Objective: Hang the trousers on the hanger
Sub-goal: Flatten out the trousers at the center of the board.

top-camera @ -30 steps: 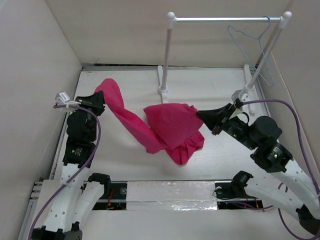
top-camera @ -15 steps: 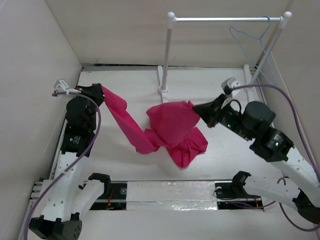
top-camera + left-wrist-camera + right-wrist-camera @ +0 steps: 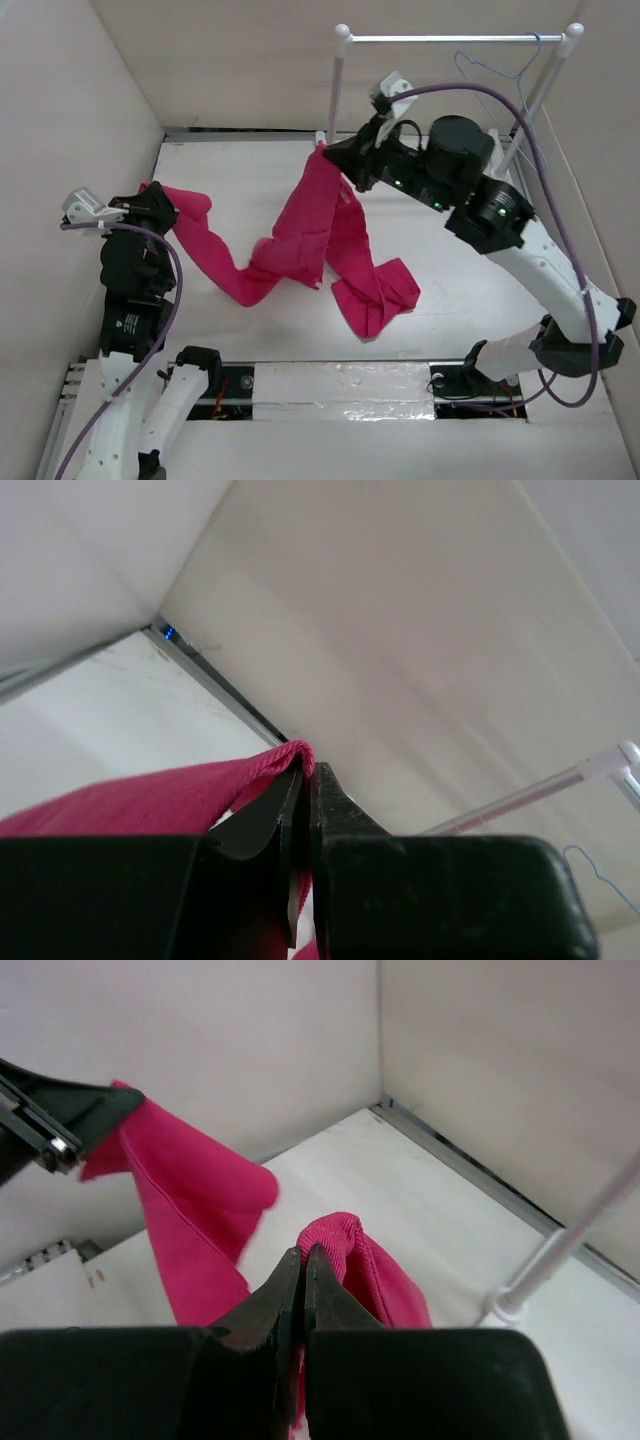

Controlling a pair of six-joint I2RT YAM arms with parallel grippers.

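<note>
Right gripper (image 3: 325, 152), seen from overhead, is pinched closed on a bunched edge of the trousers (image 3: 300, 235), which it holds in the air just in front of the left post of the rack (image 3: 450, 39), below the silver bar. From that pinch the soft magenta cloth hangs as a long creased sheet down to the white table (image 3: 240, 165). One leg folds there into a loose S on the near side of the rack's base, and the other runs as a sagging band far out to the rack's left, where the left gripper (image 3: 165, 200) is clamped on its end. The hanger (image 3: 524, 68), a thin pale-blue wire triangle, hangs by its hook at the right end of the rack's bar, well apart from the cloth. On the left wrist camera, the black fingers (image 3: 335, 800) meet on a rolled pink hem (image 3: 150, 795), with the rack's left post crossing the background to the right. On the right wrist camera, the black jaws press together on a rounded, finely ribbed fold of fabric (image 3: 345, 1245). The rack's white post (image 3: 570, 1245) slants at the right, and well to its left the other gripper's dark tip (image 3: 60, 1110) holds a pointed corner of the cloth.
</note>
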